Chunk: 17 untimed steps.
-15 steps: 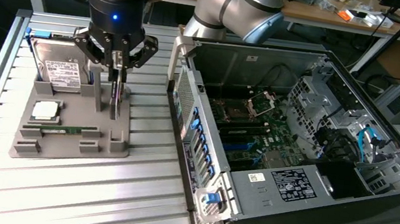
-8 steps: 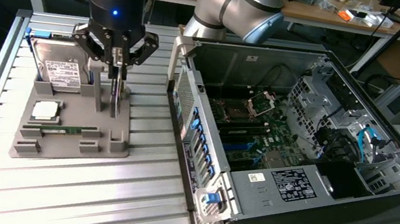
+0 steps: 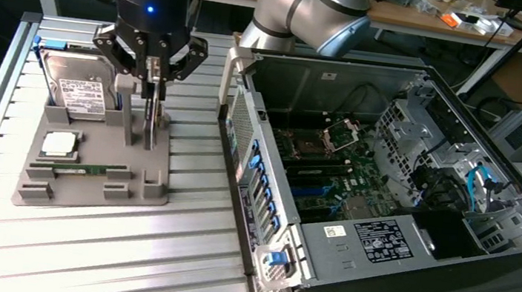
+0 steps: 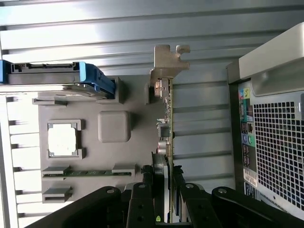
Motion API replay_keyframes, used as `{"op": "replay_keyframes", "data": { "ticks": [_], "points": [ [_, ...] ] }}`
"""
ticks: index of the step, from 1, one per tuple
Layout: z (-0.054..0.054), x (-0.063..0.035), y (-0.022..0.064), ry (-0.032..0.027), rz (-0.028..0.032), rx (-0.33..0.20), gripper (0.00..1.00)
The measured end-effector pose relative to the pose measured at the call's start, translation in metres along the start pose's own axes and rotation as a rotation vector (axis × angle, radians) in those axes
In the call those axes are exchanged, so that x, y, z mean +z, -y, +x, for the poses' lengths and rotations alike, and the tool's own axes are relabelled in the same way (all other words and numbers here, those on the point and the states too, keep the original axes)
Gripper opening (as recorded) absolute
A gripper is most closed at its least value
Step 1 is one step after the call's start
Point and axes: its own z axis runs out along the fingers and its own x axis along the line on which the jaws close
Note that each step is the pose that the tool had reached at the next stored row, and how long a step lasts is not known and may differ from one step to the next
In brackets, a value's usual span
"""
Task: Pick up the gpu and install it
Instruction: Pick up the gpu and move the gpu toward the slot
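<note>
Clamping fingers (image 4: 160, 183) shut across the gpu (image 3: 152, 116), propped on edge in the grey holder (image 3: 86, 188) at the exterior view's upper left for top access.

Thin, flat gpu (image 3: 151, 119), a dark board with a silver metal bracket (image 4: 167, 61) at one end. Standing up on its long edge, straight and not tipped over. Set at the right side of the grey holder (image 3: 86, 190), as the exterior view's right goes. Just right of the hard drive (image 3: 83, 91) and left of the open computer case (image 3: 242, 136). From the wrist, seen edge-on as a narrow strip with small parts along it. Pinched near its top edge by the gripper (image 3: 155, 77), one finger on each flat side.
</note>
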Motion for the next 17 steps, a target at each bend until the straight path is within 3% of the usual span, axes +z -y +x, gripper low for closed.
{"op": "replay_keyframes", "data": {
  "ticks": [2, 12, 17],
  "points": [
    [0.000, -0.0015, -0.0001, 0.0000, 0.0000, 0.000, 0.27],
    [-0.001, -0.0502, -0.0022, -0.0001, -0.0001, 0.000, 0.27],
    [-0.001, -0.0565, -0.0025, 0.0000, -0.0003, 0.000, 0.27]
  ]
}}
